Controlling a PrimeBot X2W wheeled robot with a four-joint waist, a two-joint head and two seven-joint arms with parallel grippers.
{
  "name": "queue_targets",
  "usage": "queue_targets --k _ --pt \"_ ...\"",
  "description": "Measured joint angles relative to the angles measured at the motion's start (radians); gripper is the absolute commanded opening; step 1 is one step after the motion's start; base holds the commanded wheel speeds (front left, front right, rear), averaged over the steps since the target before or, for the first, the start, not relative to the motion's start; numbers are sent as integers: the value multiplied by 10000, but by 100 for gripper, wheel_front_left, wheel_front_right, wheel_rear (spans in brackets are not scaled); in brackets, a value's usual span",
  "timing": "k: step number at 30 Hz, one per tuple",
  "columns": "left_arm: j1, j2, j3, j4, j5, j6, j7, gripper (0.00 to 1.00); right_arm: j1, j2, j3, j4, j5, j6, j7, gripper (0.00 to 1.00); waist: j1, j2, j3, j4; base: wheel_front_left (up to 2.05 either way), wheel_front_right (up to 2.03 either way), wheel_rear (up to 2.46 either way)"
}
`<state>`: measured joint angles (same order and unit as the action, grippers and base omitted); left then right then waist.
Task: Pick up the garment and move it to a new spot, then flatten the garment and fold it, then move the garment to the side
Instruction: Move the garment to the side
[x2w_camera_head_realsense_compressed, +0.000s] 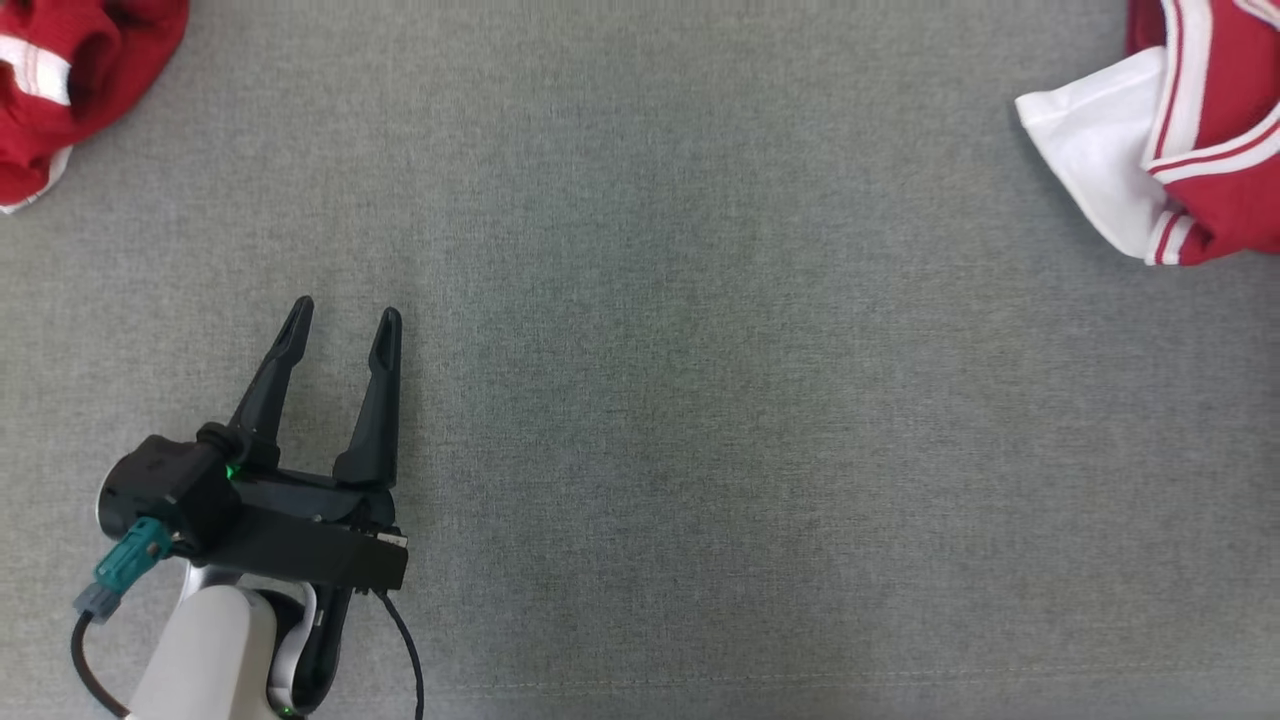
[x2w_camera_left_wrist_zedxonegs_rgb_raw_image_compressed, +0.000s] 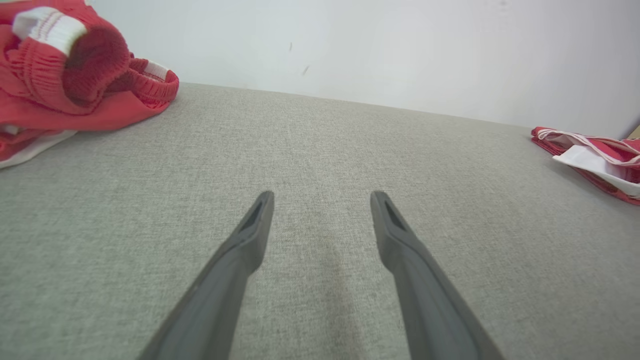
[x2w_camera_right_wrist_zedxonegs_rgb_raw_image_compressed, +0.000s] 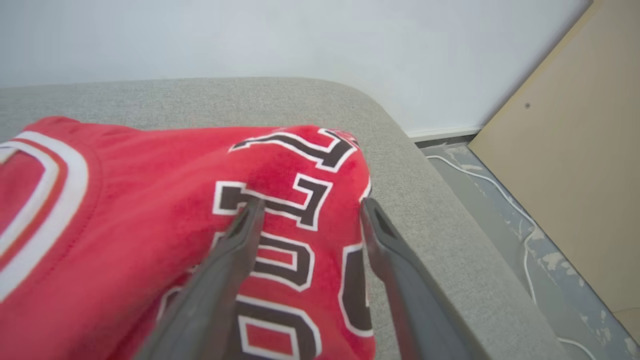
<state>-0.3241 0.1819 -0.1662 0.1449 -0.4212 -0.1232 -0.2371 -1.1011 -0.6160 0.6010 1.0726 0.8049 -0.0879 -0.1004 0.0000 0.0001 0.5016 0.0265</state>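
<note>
A red garment (x2w_camera_right_wrist_zedxonegs_rgb_raw_image_compressed: 150, 210), a jersey with black-and-white lettering, lies bunched near the right end of the grey cushioned surface (x2w_camera_head_realsense_compressed: 700, 400). It shows red and white (x2w_camera_head_realsense_compressed: 1200, 130) at the head view's top right and small (x2w_camera_left_wrist_zedxonegs_rgb_raw_image_compressed: 600, 160) at the right of the left wrist view. My right gripper (x2w_camera_right_wrist_zedxonegs_rgb_raw_image_compressed: 312, 202) is open just over it, its fingers to either side of a raised fold of the lettered cloth. My left gripper (x2w_camera_head_realsense_compressed: 345, 312) stands open over bare grey fabric at the lower left, holding nothing (x2w_camera_left_wrist_zedxonegs_rgb_raw_image_compressed: 322, 195).
A second red garment (x2w_camera_head_realsense_compressed: 60, 80) with ribbed, white-striped bands lies crumpled at the far left (x2w_camera_left_wrist_zedxonegs_rgb_raw_image_compressed: 75, 75). Past the surface's rounded right edge (x2w_camera_right_wrist_zedxonegs_rgb_raw_image_compressed: 440, 210) are a floor with a white cable (x2w_camera_right_wrist_zedxonegs_rgb_raw_image_compressed: 520, 225) and a tan board (x2w_camera_right_wrist_zedxonegs_rgb_raw_image_compressed: 575, 175). A pale wall stands behind.
</note>
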Motion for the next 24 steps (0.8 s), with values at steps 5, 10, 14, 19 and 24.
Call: queue_targets --k 5,10,14,19,24 --pt "-1 -77 -2 349 -73 0 -31 100 -4 132 326 182 -441 -90 -347 100 0 0 -509 -110 0 0 0" --pt "41 -102 27 658 -107 0 -58 100 16 215 485 274 -637 -102 -817 100 -1 -1 -1122 -266 0 0 0" --pt "231 -155 81 826 -163 0 -79 100 241 431 591 -217 -663 268 -1300 100 -1 -1 -1799 -445 0 0 0" --pt "570 -180 221 1053 -194 0 -123 100 1048 690 635 -746 -662 702 -1478 100 -2 -1 -2511 -625 0 0 0" --pt "885 -249 259 1198 -199 0 -125 100 1943 683 571 -1386 -629 1035 -1492 100 -2 -1 -3246 -780 0 0 0"
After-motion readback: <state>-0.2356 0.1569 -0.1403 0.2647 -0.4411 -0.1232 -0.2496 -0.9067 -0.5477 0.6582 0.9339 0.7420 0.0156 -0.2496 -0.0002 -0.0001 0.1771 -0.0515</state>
